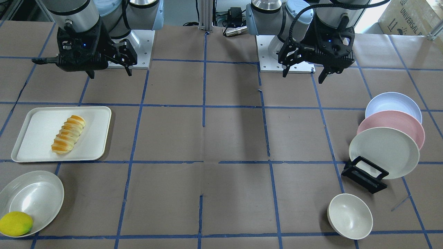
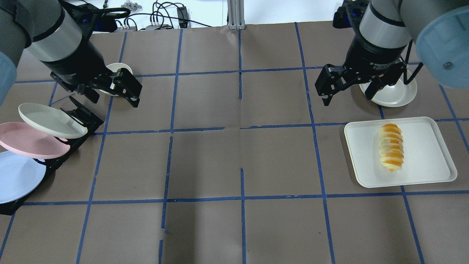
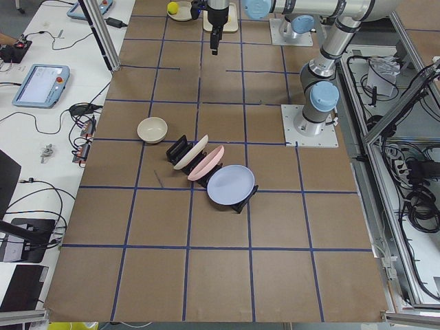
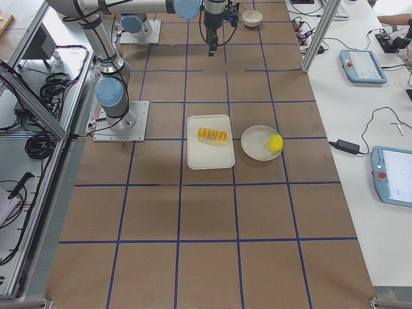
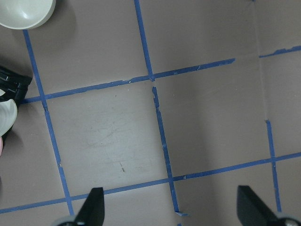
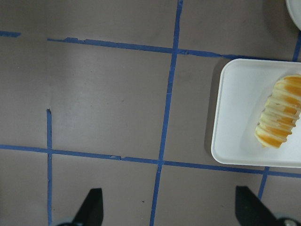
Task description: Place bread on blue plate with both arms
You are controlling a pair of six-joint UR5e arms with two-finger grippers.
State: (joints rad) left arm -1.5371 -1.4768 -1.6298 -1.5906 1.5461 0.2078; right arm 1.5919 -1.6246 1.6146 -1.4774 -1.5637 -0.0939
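The bread [image 1: 68,134], a ridged golden and cream roll, lies on a white tray [image 1: 34,124]; it also shows in the overhead view [image 2: 391,152] and the right wrist view [image 6: 281,117]. The blue plate [image 1: 392,103] leans in a black rack behind two other plates, at the overhead view's left edge [image 2: 16,176]. My right gripper [image 1: 110,72] hangs open and empty above the table, behind the tray [image 2: 348,99]. My left gripper [image 1: 304,75] hangs open and empty near the rack's far end [image 2: 113,101]. Both wrist views show the fingertips spread over bare table.
A pink plate [image 1: 398,121] and a cream plate [image 1: 384,152] stand in the same rack [image 1: 363,174]. A cream bowl [image 1: 349,216] sits beyond the rack. A white dish [image 1: 34,197] holds a yellow lemon [image 1: 15,223] next to the tray. Blue tape lines grid the brown table.
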